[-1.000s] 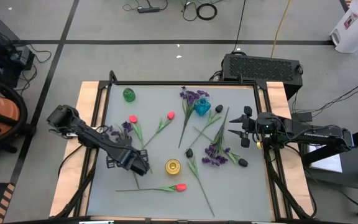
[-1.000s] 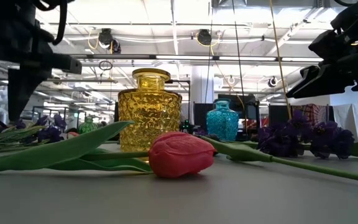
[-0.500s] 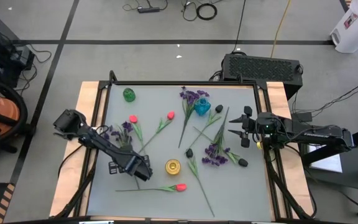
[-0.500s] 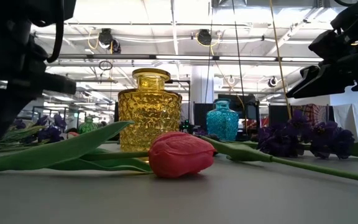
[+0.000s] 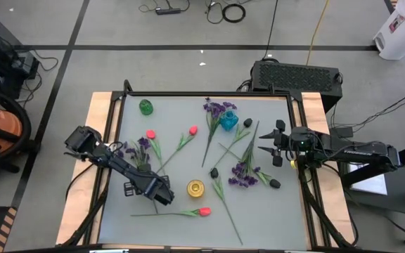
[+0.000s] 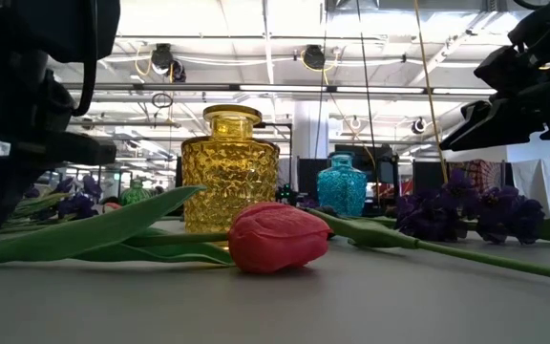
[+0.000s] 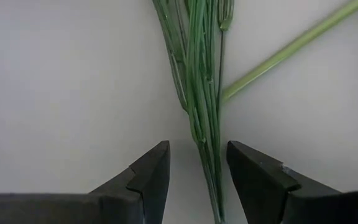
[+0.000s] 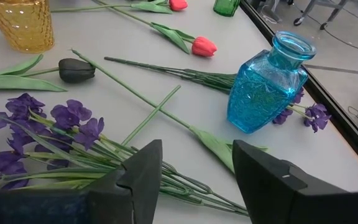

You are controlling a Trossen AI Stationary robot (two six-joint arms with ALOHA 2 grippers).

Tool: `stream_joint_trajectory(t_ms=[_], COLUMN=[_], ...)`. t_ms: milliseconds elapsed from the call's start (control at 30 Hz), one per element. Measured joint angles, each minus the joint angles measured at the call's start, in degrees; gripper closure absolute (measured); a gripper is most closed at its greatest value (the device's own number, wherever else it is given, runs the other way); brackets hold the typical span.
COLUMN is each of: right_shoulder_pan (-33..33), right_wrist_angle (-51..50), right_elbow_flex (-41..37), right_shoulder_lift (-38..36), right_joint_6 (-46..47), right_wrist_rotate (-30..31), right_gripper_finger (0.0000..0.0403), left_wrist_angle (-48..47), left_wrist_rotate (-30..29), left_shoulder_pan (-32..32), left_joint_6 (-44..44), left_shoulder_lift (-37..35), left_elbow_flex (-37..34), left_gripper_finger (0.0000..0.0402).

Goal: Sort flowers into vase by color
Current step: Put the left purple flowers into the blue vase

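Two open fingers of the left gripper (image 7: 197,180) are being held astride a green stem bundle (image 7: 199,93) — nothing gripped; closing squarely is advised.

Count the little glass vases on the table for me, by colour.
Green vase: 1
Blue vase: 1
Yellow vase: 1
Total: 3

Grey concrete floor (image 5: 153,42) crossed by dark tape lines — loose cables (image 5: 227,10) at the far side; bright ceiling strip lights (image 6: 285,89) run overhead in a large hall.
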Motion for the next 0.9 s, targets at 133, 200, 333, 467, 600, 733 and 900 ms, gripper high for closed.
stream_joint_trajectory(t_ms=[133,200,333,467,600,733,900], right_shoulder_pan=[0.0,0.0,0.0,0.0,0.0,0.0,0.0], right_wrist_angle=[0.0,0.0,0.0,0.0,0.0,0.0,0.0], right_elbow_flex=[0.0,0.0,0.0,0.0,0.0,0.0,0.0], right_shoulder_lift=[0.0,0.0,0.0,0.0,0.0,0.0,0.0], right_joint_6=[0.0,0.0,0.0,0.0,0.0,0.0,0.0], right_wrist_rotate=[0.0,0.0,0.0,0.0,0.0,0.0,0.0], right_gripper_finger=[0.0215,0.0215,0.0215,0.0215,0.0215,0.0215,0.0215], left_wrist_angle=[0.0,0.1,0.1,0.3,0.3,0.3,0.2], left_wrist_rotate=[-2.0,-2.2,-2.3,-2.3,-2.3,-2.2,-2.2], left_shoulder_pan=[0.0,0.0,0.0,0.0,0.0,0.0,0.0], left_joint_6=[0.0,0.0,0.0,0.0,0.0,0.1,0.1], left_shoulder_lift=[0.0,0.0,0.0,0.0,0.0,0.1,0.1], left_elbow_flex=[0.0,0.0,0.0,0.0,0.0,0.0,0.0], left_gripper_finger=[0.0231,0.0231,0.024,0.0275,0.0319,0.0361,0.0394])
